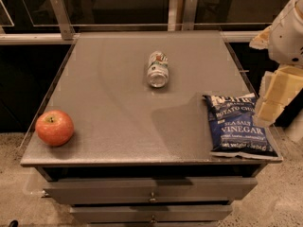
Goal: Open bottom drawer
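A grey cabinet has drawers below its top. The upper drawer front has a small knob. Below it, the lowest drawer front in view has a knob at the frame's bottom edge. Anything lower is out of view. My gripper, with cream-coloured fingers, hangs at the far right, past the cabinet's right edge and above the height of its top. It is far from the drawers and holds nothing that I can see.
On the cabinet top lie a red apple at the front left, a can on its side in the middle, and a blue chip bag at the front right. A rail and dark panels stand behind. Speckled floor lies around.
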Robot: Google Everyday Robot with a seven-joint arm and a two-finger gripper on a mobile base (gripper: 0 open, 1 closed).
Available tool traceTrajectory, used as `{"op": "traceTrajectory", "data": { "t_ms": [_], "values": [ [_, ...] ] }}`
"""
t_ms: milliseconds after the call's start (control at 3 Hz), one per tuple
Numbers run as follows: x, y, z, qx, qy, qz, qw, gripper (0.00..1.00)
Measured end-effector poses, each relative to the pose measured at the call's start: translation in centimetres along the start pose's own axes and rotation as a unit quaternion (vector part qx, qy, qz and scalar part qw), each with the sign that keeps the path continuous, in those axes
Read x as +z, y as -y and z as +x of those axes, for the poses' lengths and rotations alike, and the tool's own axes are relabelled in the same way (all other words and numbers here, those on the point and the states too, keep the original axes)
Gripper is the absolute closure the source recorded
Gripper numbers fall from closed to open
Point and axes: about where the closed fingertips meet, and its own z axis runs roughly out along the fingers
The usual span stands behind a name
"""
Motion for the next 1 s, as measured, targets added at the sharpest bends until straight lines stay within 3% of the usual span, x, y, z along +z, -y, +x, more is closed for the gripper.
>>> {"op": "traceTrajectory", "data": {
  "t_ms": [333,667,1000],
  "values": [
    [0.0,0.0,-0.1,-0.001,0.002,0.001,1.0,0.0],
    [1.5,-1.3,-2.9,-0.011,0.052,-0.01,0.9985,0.0],
    [3.6,-4.0,-8.9,-0.047,0.137,-0.027,0.9891,0.0]
  ]
}}
